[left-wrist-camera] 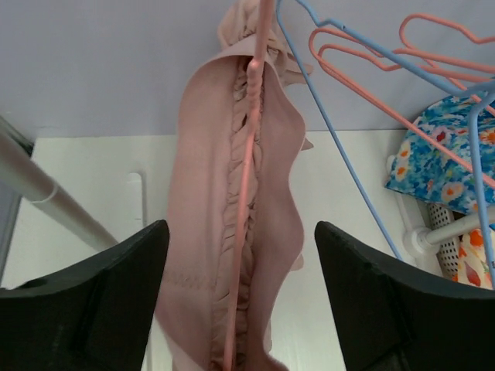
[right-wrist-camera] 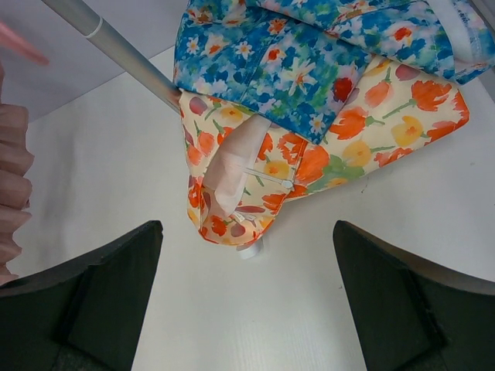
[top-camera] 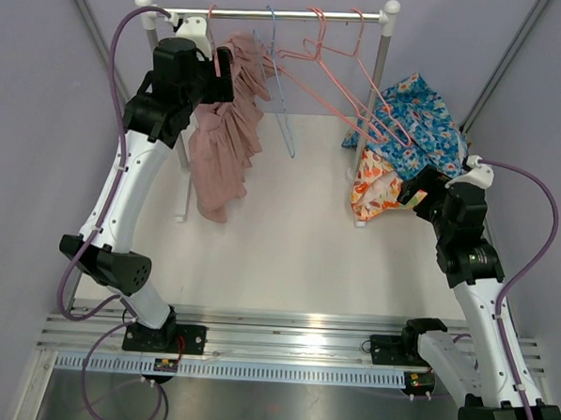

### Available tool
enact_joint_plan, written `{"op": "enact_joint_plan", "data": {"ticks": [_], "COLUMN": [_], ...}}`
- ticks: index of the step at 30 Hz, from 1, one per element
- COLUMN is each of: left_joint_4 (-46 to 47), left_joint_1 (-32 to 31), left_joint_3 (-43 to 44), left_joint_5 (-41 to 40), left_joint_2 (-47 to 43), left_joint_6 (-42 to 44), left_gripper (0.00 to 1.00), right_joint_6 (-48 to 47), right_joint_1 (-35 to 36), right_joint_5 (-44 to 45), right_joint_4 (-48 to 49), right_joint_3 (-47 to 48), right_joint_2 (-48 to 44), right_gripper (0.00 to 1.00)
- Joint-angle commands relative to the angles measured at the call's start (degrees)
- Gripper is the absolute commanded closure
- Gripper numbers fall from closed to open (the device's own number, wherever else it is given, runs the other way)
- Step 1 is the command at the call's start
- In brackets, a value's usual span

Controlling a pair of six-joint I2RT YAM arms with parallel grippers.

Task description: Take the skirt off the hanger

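1. Top view: my left claw (top-camera: pixel 224 75) is raised to the left end of the rail (top-camera: pixel 281 14), right against the top of the pink skirt (top-camera: pixel 222 150). The skirt is on its pink hanger (top-camera: pixel 214 32) and droops in ruffled folds toward the white table (top-camera: pixel 288 248).
2. Same view: 1 blue hanger (top-camera: pixel 284 111) and several bare pink hangers (top-camera: pixel 348 91) hang further right. My right claw (top-camera: pixel 415 194) sits low, near the blue floral garment (top-camera: pixel 422 119) and the orange tulip garment (top-camera: pixel 376 187) by the right post.
3. Left wrist view: my left claw (left-wrist-camera: pixel 240 232) has its jaws spread wide. The skirt (left-wrist-camera: pixel 201 193) and the hanger (left-wrist-camera: pixel 246 193) run up between them. The left finger (left-wrist-camera: pixel 116 294) is just beside the cloth's edge and the right finger (left-wrist-camera: pixel 371 294) stands apart from it, so nothing is clamped.
4. Right wrist view: my right claw (right-wrist-camera: pixel 247 239) is fully apart and holds nothing. It hovers over bare table near the orange tulip garment (right-wrist-camera: pixel 348 147), with the blue floral garment (right-wrist-camera: pixel 294 54) lying over that one. A sliver of the skirt (right-wrist-camera: pixel 11 170) shows at the left edge.
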Motion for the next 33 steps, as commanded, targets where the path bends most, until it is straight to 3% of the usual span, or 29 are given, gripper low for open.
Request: {"op": "enact_joint_plan", "data": {"ticks": [1,4,5,7,8,11,18,23,25,27,28,30,31,33], "left_joint_4": [2.17,2.61,2.52,2.17,2.08,0.77,-3.45,-4.86,-5.39,-5.48,-5.30,-4.95,-4.95,-4.51], "left_joint_1": [0.48,0.57,0.57,0.57,0.57,0.57,0.48,-0.57,-0.92,-1.27,-1.27,-1.36,-1.54,-2.32], "left_joint_3": [3.05,2.70,3.05,3.32,3.49,5.59,12.71,16.15,16.50,15.72,15.36,14.13,14.13,13.69], "left_joint_5": [4.06,4.23,4.15,3.97,3.80,2.57,1.69,2.30,1.95,1.77,1.69,1.86,1.95,1.25], "left_joint_2": [1.67,2.37,2.63,3.25,3.43,4.57,3.08,-0.96,-1.93,-2.98,-3.34,-3.86,-3.87,-3.96], "left_joint_6": [-0.63,-0.90,-0.81,-0.90,-0.72,-0.72,-0.02,-0.81,-0.72,-1.07,-1.25,-2.21,-2.56,-3.79], "left_gripper": [0.27,0.39,0.53,0.64,0.77,1.00,1.00,1.00,1.00,1.00,1.00,1.00,1.00,1.00], "right_joint_6": [-1.01,-1.19,-1.19,-1.19,-1.27,-1.27,-0.66,4.16,4.09,0.06,-1.87,-7.59,-9.34,-13.13], "right_joint_1": [0.20,0.20,0.29,0.29,0.20,0.29,0.29,0.37,3.17,8.08,15.24,22.49,30.18,37.60], "right_joint_5": [-0.44,-0.35,-0.18,-0.18,-0.09,0.09,-2.19,-21.13,-22.50,-17.77,-15.23,-6.36,-3.72,4.01], "right_joint_4": [0.98,1.07,1.24,1.24,1.16,1.25,3.61,15.65,16.28,14.09,13.30,9.27,7.85,5.65], "right_joint_3": [-0.22,-0.22,-0.13,-0.22,-0.22,-0.31,2.31,10.12,14.26,21.46,24.01,32.97,36.05,43.35], "right_joint_2": [0.21,0.30,0.39,0.12,0.12,0.04,-2.68,-1.82,0.46,4.24,5.73,11.70,13.81,20.12], "right_gripper": [0.01,0.01,0.01,0.00,0.01,0.01,0.00,0.00,0.01,0.01,0.01,0.01,0.01,0.00]}}
